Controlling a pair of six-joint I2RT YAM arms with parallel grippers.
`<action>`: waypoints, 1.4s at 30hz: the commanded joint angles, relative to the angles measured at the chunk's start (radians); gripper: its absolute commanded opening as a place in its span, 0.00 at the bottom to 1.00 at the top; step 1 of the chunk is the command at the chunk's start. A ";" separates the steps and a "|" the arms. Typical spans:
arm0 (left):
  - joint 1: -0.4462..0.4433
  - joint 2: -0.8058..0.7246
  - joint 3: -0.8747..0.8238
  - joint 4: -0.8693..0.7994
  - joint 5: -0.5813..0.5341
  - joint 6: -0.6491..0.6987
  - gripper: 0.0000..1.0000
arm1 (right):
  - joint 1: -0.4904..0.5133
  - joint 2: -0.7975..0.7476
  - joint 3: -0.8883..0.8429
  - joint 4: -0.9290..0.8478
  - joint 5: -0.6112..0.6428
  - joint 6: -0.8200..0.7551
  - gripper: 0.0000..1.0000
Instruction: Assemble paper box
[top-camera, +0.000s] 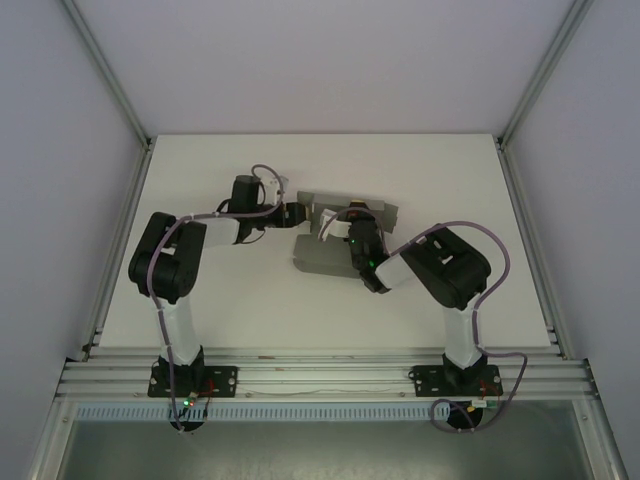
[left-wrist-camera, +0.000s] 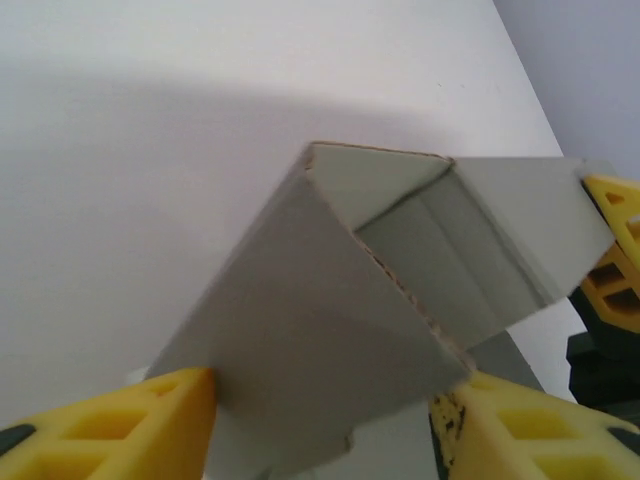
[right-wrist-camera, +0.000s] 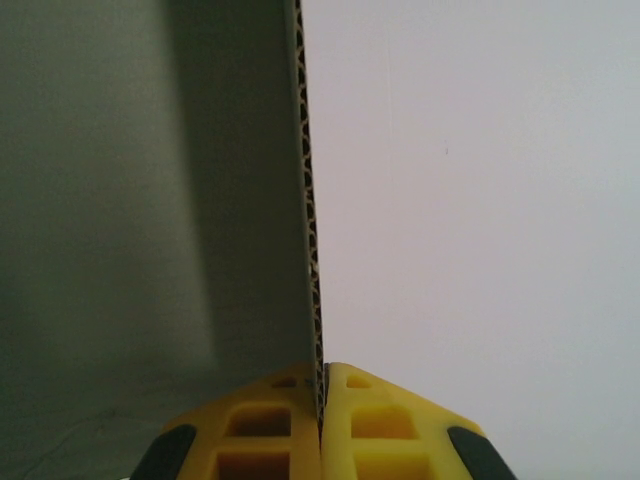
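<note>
Left arm (top-camera: 172, 262) is up off its base, elbow folded out to the left, forearm reaching right toward mid-table, and the left gripper (top-camera: 294, 214) has its yellow fingers (left-wrist-camera: 130, 425) apart on either side of the box (left-wrist-camera: 330, 320), though whether they press it is hard to call. Right arm (top-camera: 452, 272) mirrors it, elbow out right and wrist angled in to the left. The right gripper (right-wrist-camera: 322, 385) is pinched tight on a box panel edge, close to the left one
</note>
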 joint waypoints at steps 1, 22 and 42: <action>-0.025 -0.013 -0.014 0.046 0.024 0.066 0.53 | 0.011 -0.002 0.010 -0.046 0.016 0.029 0.00; 0.136 0.010 0.277 -0.411 -0.329 -0.010 0.80 | 0.012 -0.020 -0.003 -0.071 0.022 0.039 0.00; -0.016 0.005 0.112 -0.191 -0.021 0.099 0.52 | 0.022 -0.044 0.012 -0.085 0.055 0.073 0.00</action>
